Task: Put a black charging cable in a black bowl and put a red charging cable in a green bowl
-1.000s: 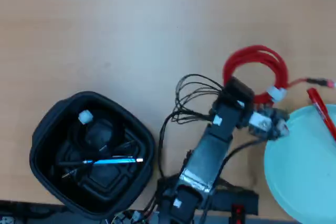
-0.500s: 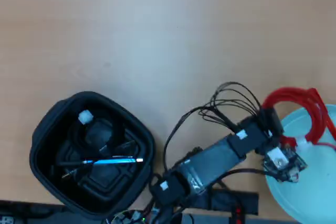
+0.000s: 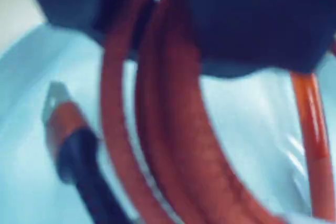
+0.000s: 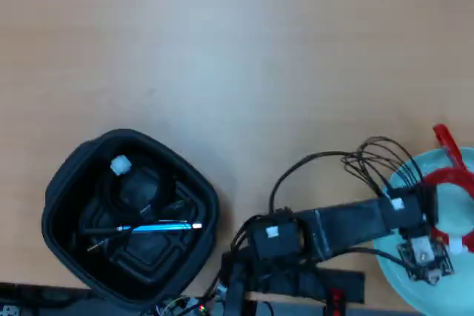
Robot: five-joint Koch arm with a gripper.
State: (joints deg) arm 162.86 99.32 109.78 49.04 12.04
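Over the green bowl (image 4: 400, 286), at the overhead view's right edge, hangs the gripper (image 4: 448, 238), with one red charging cable (image 4: 452, 180) looped around its end. Wrist view: thick matte red strands (image 3: 173, 129) run up into the dark gripper body, pale mint surface behind them; can't tell whether the jaws pinch the cable or stand apart. One red-and-black plug end (image 3: 68, 135) with a metal tip lies just above the bowl's smooth surface. One straight red stick (image 4: 446, 142) crosses the bowl's upper rim. Bowl is round, shallow, plain.

Well left of the green bowl: one black bowl (image 4: 70, 175), deep, rounded-square, dull plastic. Inside it sit one black charging cable (image 4: 141, 190), coiled, one white tie (image 4: 120, 164) and one blue pen-like stick (image 4: 159, 226). Both bowls rest on one wooden tabletop (image 4: 222, 49), matte grain.
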